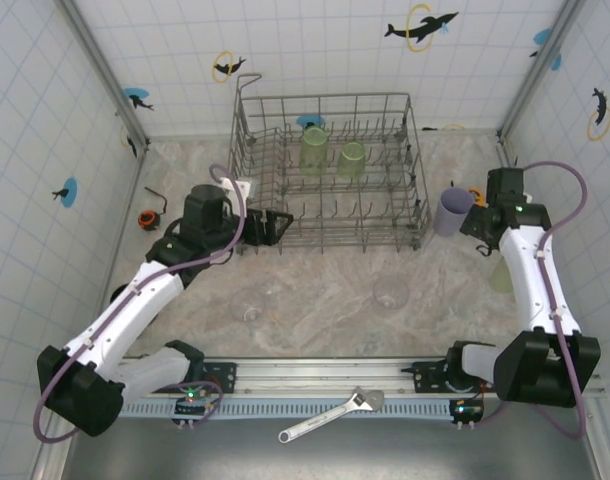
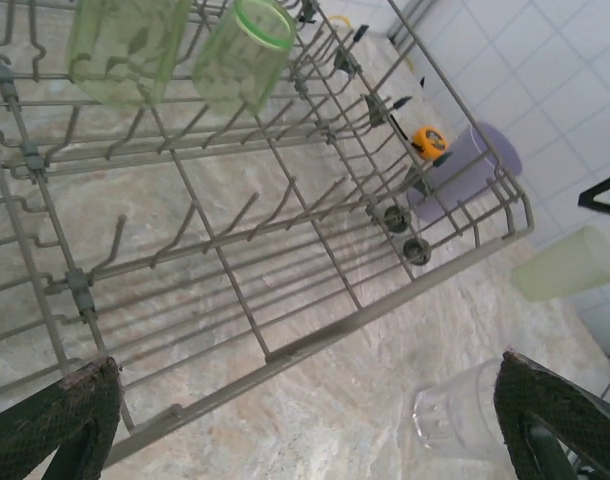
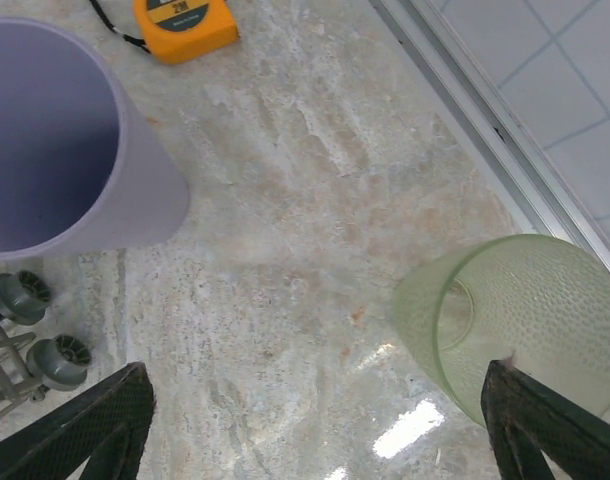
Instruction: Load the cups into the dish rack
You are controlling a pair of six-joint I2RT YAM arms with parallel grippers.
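At the far middle of the surface (image 1: 320, 310), the dish rack (image 1: 330, 240) already carries two green cups (image 1: 313, 150) on its back tines, and its near rows are bare. The left pincer (image 2: 303, 400) hangs at the rack's near-left corner, jaws spread wide and holding nothing. A careless swing from there could, I judge, hook a wire and drag the whole rack, tipping the cups inside.

The right pincer (image 3: 315, 385), likewise gaping and empty, sits over bare surface between two cups. One is the lavender cup (image 3: 55, 150), just off the rack's right side, and the other a loose green cup (image 3: 525, 320) near the right wall. One finger (image 3: 545, 420) looks very close to that green cup, so closing or descending off-centre may knock it away rather than straddle it.

Two clear cups (image 1: 391, 292) wait on the open surface in front of the rack. Being see-through, they are easy to misjudge and clip. An orange tape measure (image 3: 185, 25) lies just behind the lavender cup and could snag a finger reaching around it.
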